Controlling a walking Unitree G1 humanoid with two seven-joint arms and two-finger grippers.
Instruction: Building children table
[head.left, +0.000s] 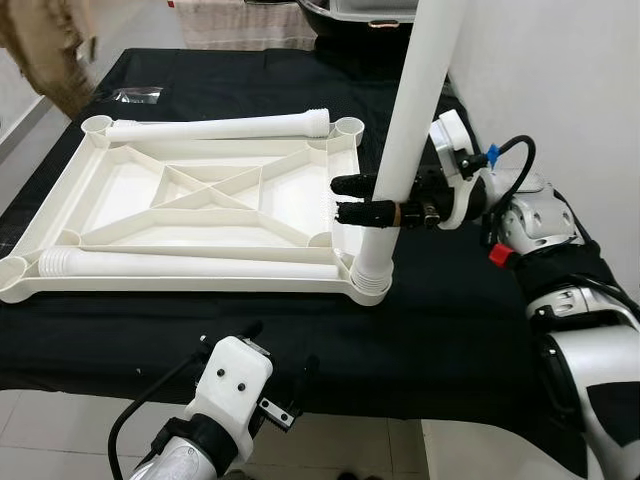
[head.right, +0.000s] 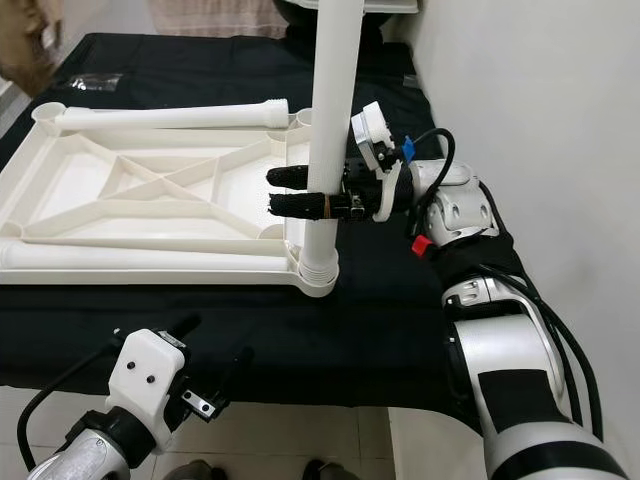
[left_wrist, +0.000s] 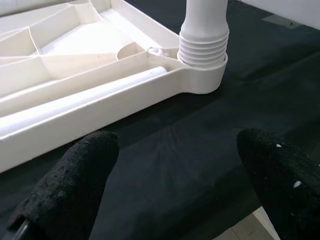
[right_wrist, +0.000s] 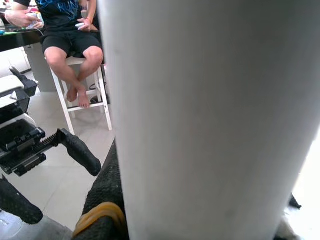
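Right pincer (head.left: 352, 198): black fingers clamped on the upright leg (head.left: 412, 130), one either side of it, a little above the tabletop's near right corner socket. Judged purpose: holding the leg plumb while its threaded end seats in that socket.
Left pincer (head.left: 282, 360): fingers spread apart, holding nothing, hovering off the bench edge nearest the robot, short of the tabletop's near rail. Judged idle, or waiting to steady the tabletop.
Bench (head.left: 450, 310): covered in black cloth; carries all the parts.
Tabletop (head.left: 190, 215): white, lying underside up with ribs exposed, so the corner sockets face upward to take legs.
Upright leg: ribbed end (left_wrist: 204, 42) inside the tabletop's near right socket; full seating cannot be told.
Loose legs: one (head.left: 215, 127) along the tabletop's far rail, one (head.left: 180, 265) along its near rail, both lying flat, not yet fitted.
Left wrist view: shows the threads and socket collar close up, a joint the head views render small.
Right wrist view: shows a seated person (right_wrist: 70, 35) beyond the leg.
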